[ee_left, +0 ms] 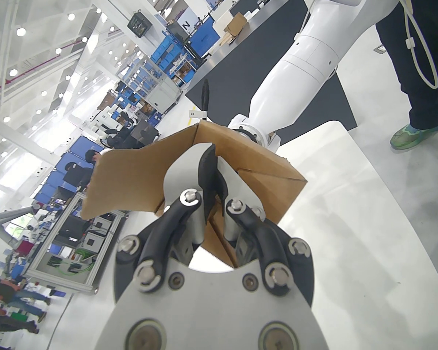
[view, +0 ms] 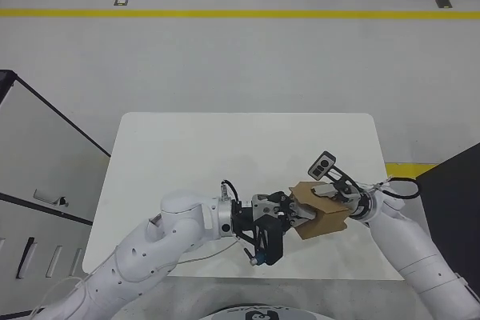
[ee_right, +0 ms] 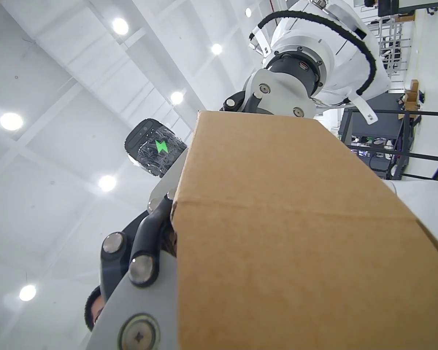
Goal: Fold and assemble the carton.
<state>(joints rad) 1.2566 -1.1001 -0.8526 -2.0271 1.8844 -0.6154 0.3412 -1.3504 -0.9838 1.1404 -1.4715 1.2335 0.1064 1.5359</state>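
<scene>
- carton (view: 320, 214) (ee_left: 262, 169) (ee_right: 277, 220): brown, part-folded, tilted, over the near right part of the white table (view: 224, 144), between the two grippers
- left gripper (view: 290, 210) (ee_left: 215, 162): at the carton's side toward the table's middle, fingers (ee_left: 204, 165) pressed together, pinching a carton panel edge
- one flap (ee_left: 131, 180) sticks out open beside the pinched panel
- right gripper (view: 340, 196): at the carton's opposite side, against the carton; partly covered by cardboard, can't tell its state
- can't tell if the carton touches the table
</scene>
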